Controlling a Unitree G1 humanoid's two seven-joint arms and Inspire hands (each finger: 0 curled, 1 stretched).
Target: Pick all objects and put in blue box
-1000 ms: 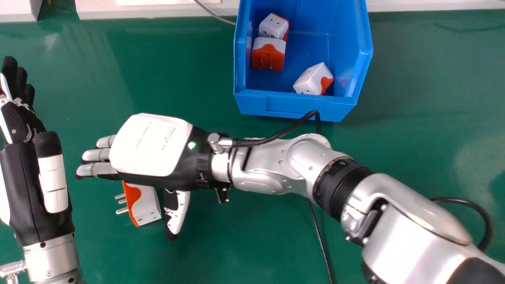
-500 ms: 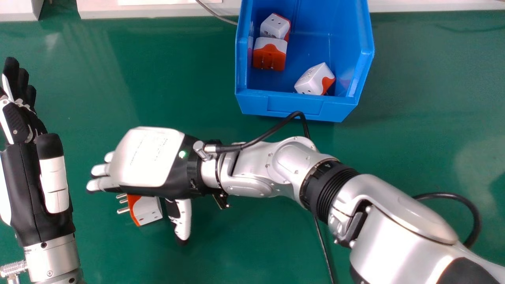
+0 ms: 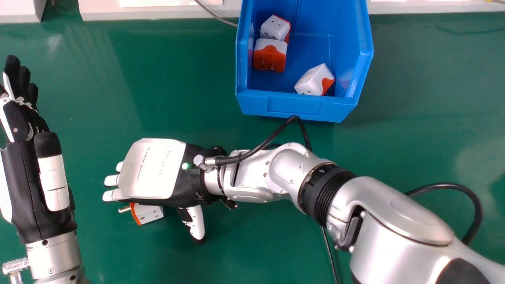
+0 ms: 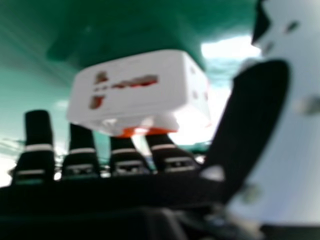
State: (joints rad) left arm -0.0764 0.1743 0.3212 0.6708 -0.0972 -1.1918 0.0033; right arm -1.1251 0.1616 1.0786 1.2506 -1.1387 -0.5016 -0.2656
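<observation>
And here's the orange-and-white plug adapter [image 3: 150, 214], on the green table [image 3: 177, 260] at eight o'clock, our right hand [image 3: 152, 169] wide over it, holding nothing! Three other adapters [image 3: 315, 80] sit in our blue box [image 3: 294, 104], one o'clock; we reckon one remains. Our left hand [image 3: 16, 120] rests at nine.

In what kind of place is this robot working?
Probably a robotics lab or test workbench: a green work surface, a blue bin holding three plug adapters, and a silver robot arm with exposed cables suggest a trial setup.
</observation>
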